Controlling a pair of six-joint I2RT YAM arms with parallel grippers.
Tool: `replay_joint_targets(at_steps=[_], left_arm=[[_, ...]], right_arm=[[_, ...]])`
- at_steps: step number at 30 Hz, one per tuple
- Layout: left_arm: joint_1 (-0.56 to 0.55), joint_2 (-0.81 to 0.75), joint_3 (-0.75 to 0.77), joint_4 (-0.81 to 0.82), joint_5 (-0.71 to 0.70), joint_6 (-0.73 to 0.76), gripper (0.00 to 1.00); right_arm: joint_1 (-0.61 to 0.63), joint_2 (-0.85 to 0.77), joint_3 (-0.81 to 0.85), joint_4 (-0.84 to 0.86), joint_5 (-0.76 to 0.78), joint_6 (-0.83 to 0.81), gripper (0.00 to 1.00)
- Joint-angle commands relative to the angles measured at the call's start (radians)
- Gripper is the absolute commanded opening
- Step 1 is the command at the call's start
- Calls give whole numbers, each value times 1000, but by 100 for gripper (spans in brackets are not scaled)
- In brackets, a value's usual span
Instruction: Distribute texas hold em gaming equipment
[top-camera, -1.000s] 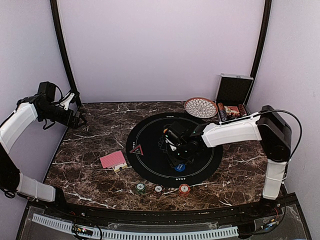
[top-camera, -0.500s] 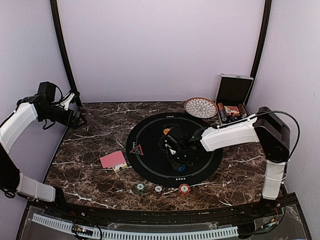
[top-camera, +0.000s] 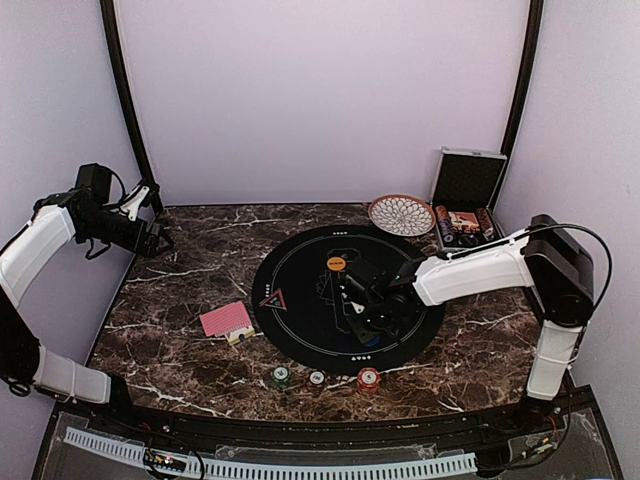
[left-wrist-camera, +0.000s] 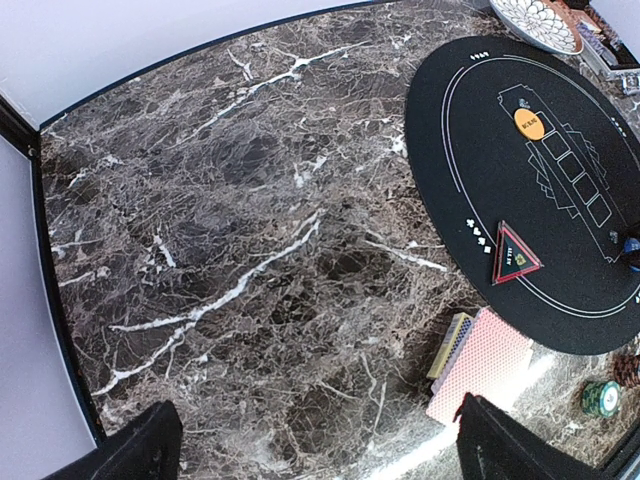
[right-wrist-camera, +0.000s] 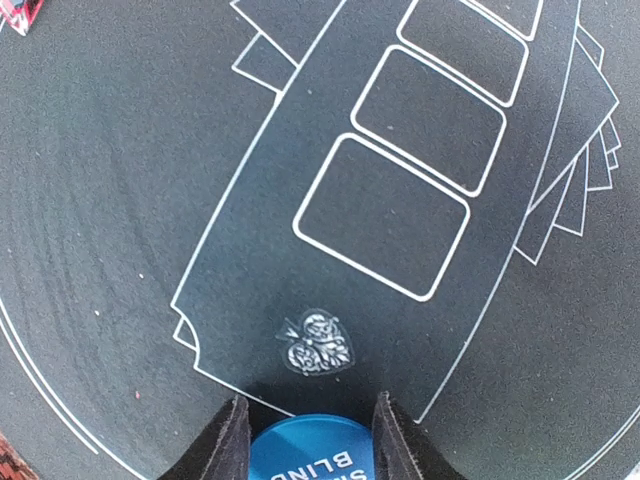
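A blue button disc (right-wrist-camera: 310, 455) lies on the black round mat (top-camera: 300, 330), and my right gripper (right-wrist-camera: 308, 430) is part open and closing around it, one finger on each side of its rim. From above, the blue disc (top-camera: 366, 341) peeks out under the right gripper (top-camera: 362, 325). An orange button disc (top-camera: 336, 263) sits on the mat's far side. The pink-red-backed card deck (top-camera: 226, 319) lies left of the mat. Green (top-camera: 281, 376), white (top-camera: 316, 378) and red (top-camera: 369, 379) chip stacks stand near the front edge. My left gripper (top-camera: 160, 240) hangs open and empty over the far left.
A red triangular marker (top-camera: 272, 298) rests on the mat's left side. The patterned bowl (top-camera: 401, 214) and the open silver case (top-camera: 466, 180) stand at the back right. In the left wrist view the card deck (left-wrist-camera: 490, 360) lies near the right finger.
My right gripper slid slightly nearer and to the right, uncovering the orange disc, and its jaws closed in on the blue disc. The left arm stayed still.
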Motion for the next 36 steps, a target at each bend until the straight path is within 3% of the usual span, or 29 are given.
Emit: replay_joint_targets(at_steps=[1,4,6,19,28,33,36], left_arm=[[-1,-28,28,-33,13,11,99],[-1,-32,28,-36,8,14,99],[0,-35,29,-36,7,17,99],[-1,-31,43,-43,9,20,99],[-1,-30,47,-46,15,19,99],[-1,-30,48,-50,23,20,99],[-1,-30,46,-50,24,22,99]], right_arm=[[1,-30,-16,-61,11,3,40],[1,-38,-17,-71,4,4,42],[0,-44,-9,-81,2,4,50],[11,-162,132,-245,-3,-1,77],[163,-247,118,-377,-90,-38,97],[234,-245,84,-400,-97,-38,98],[252,-226,69,-402,-106,-35,93]])
